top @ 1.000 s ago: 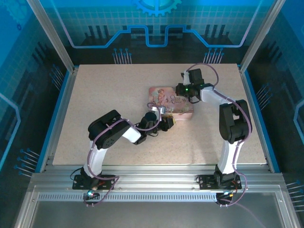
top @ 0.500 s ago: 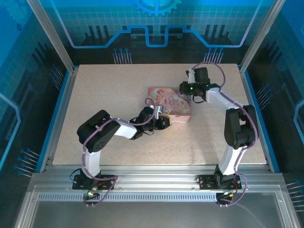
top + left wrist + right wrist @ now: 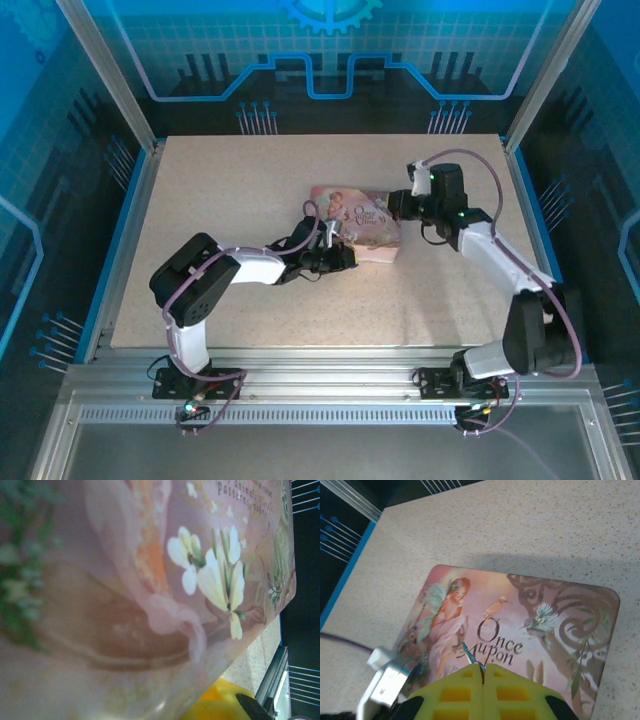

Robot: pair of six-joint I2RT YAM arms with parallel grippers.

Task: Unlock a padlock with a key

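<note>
The pink flat box (image 3: 355, 218) with an illustrated lid lies mid-table. My right gripper (image 3: 392, 207) hovers over its right part. In the right wrist view its yellow fingers (image 3: 455, 692) are shut on the key (image 3: 470, 654), a thin bluish-silver blade sticking out of my right gripper (image 3: 484, 667) over the lid (image 3: 545, 625). My left gripper (image 3: 340, 257) sits at the box's near-left edge. The left wrist view is pressed against the blurred lid (image 3: 150, 580), with one yellow finger (image 3: 220, 705) at the bottom. Its jaws and the padlock are hidden.
The box rests on a speckled beige table (image 3: 250, 190) with open surface on all sides. Blue rails and metal posts border it. A silver and white part of my left wrist (image 3: 387, 685) lies at the box's left edge.
My right arm has swung out to the right and its gripper now hovers over the box's right part. My left arm has moved a little at the box, which shifted slightly left.
</note>
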